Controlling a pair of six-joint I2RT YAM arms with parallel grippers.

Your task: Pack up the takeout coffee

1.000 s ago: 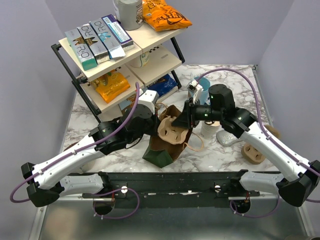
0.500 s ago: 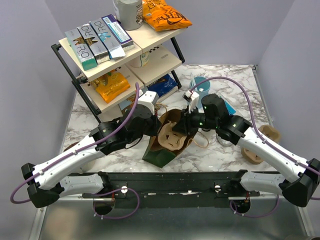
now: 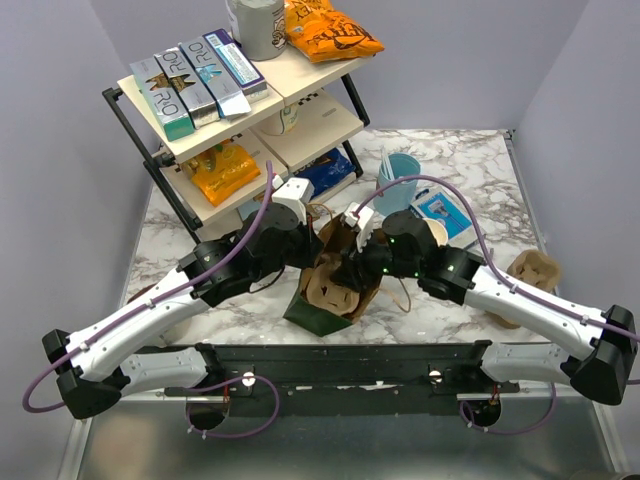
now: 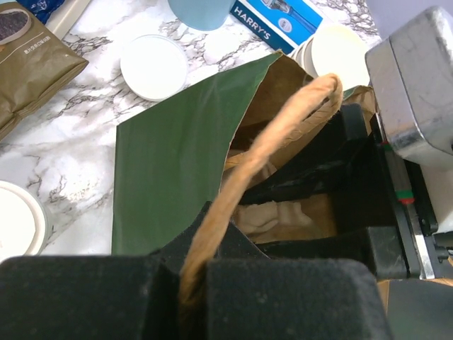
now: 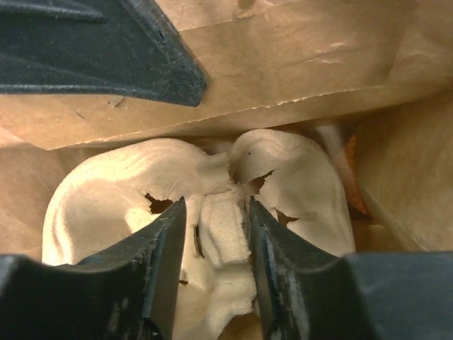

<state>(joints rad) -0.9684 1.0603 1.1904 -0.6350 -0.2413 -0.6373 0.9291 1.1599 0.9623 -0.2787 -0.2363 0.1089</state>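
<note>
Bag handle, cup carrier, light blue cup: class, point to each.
bag handle (image 4: 279,138), left wrist view, mid-loop
cup carrier (image 5: 297,184), right wrist view, right pocket
light blue cup (image 3: 398,168), top view, visible middle

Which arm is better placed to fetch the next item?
Right. The left gripper is shut on the bag handle, holding the bag open; the right gripper, jaws parted over the pulp carrier inside, looks free to withdraw.

Top view overhead, facing down; wrist views close, sharing bag (image 4: 170,156).
</note>
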